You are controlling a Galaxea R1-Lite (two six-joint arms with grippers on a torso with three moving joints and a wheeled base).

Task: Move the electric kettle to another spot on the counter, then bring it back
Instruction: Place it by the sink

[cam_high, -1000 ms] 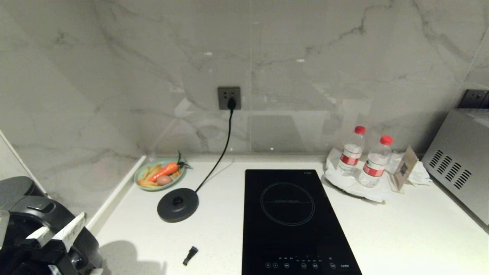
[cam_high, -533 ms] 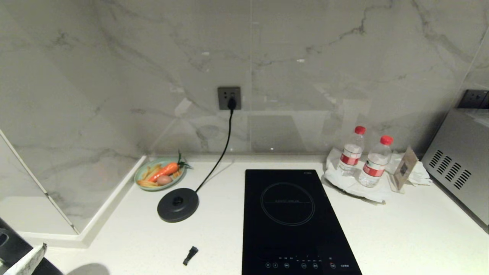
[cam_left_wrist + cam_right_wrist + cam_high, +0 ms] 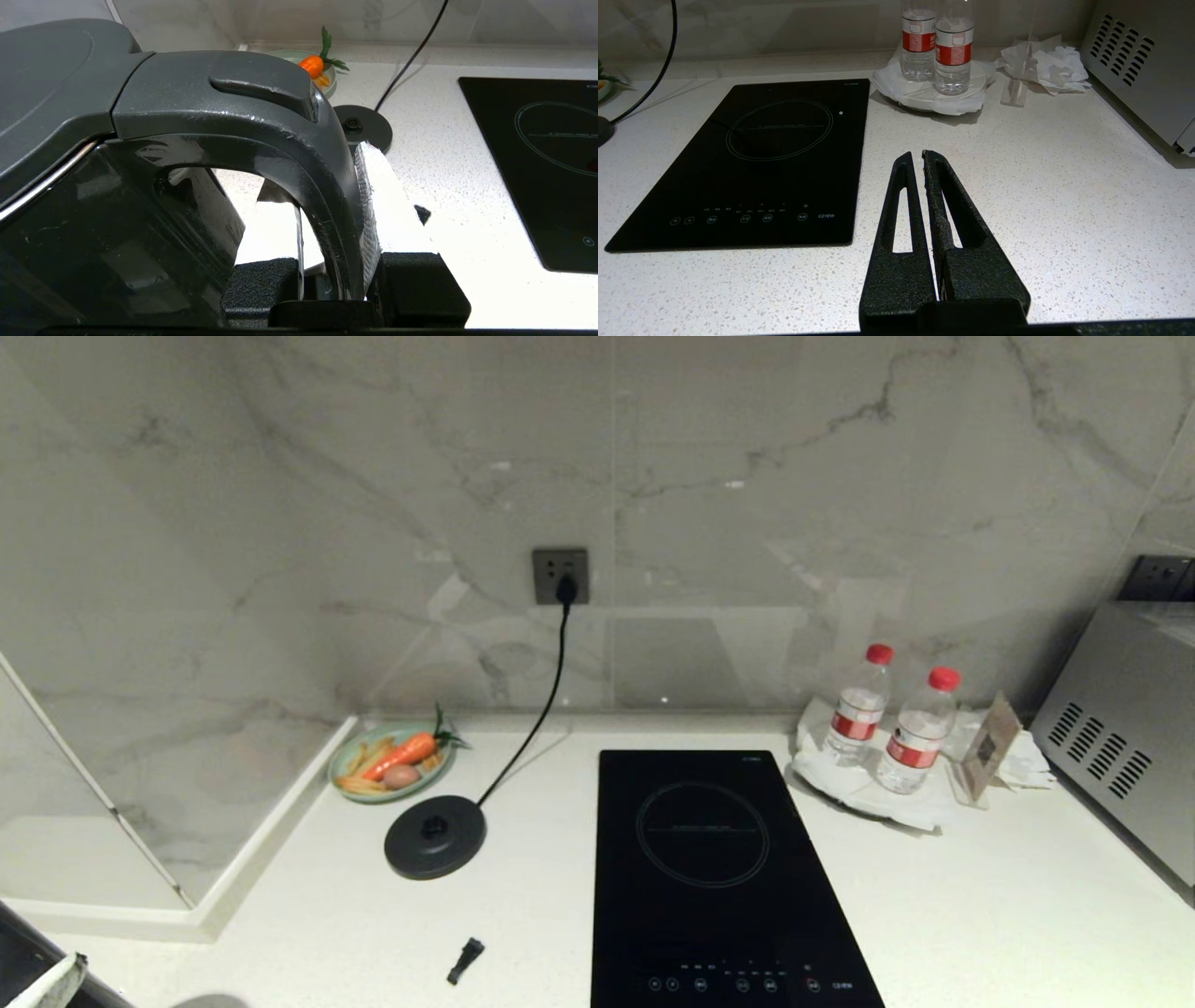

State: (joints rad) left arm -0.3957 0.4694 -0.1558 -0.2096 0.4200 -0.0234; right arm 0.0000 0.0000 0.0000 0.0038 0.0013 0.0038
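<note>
So the left gripper (image 3: 327,261) is clamped on the kettle (image 3: 140,186) handle, one finger inside the loop, one outside. The kettle's off its base (image 3: 435,836), carried down past the near-left corner of the counter (image 3: 980,915), almost out of the head view. The base sits up and right of it, well apart. The right gripper (image 3: 923,156) is pinched closed with nothing in it, parked over the counter right of the hob (image 3: 714,868), so the left arm's the one doing this.

On the counter (image 3: 980,915) we found the hob (image 3: 714,877) central, kettle base (image 3: 435,836) left of it, food plate (image 3: 392,762) behind that base, two bottles (image 3: 887,719) right of the hob, by the wall.
</note>
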